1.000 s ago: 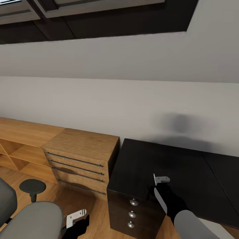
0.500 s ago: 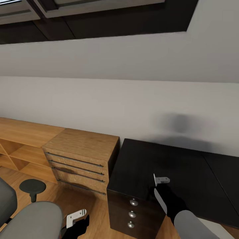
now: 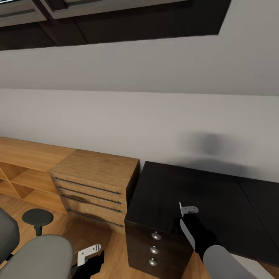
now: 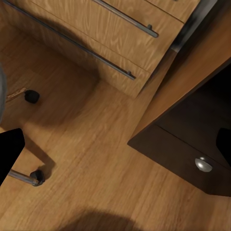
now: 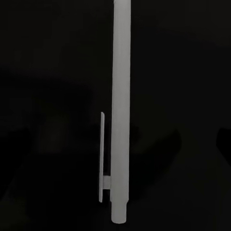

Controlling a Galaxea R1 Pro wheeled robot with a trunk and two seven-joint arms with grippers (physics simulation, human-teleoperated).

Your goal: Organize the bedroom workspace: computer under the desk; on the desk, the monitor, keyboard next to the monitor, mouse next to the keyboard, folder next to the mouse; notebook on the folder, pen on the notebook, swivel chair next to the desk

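Your right gripper [image 3: 185, 217] is open over the pen [image 5: 120, 110], above the desk [image 3: 217, 193] near its front edge. Your left gripper [image 3: 90, 256] hangs low over the floor [image 4: 96, 159] beside the chair [image 3: 35, 255]; you cannot tell its grip. Farther off, a wooden dresser [image 3: 97, 174] adjoins the desk against the wall [image 3: 135, 116].
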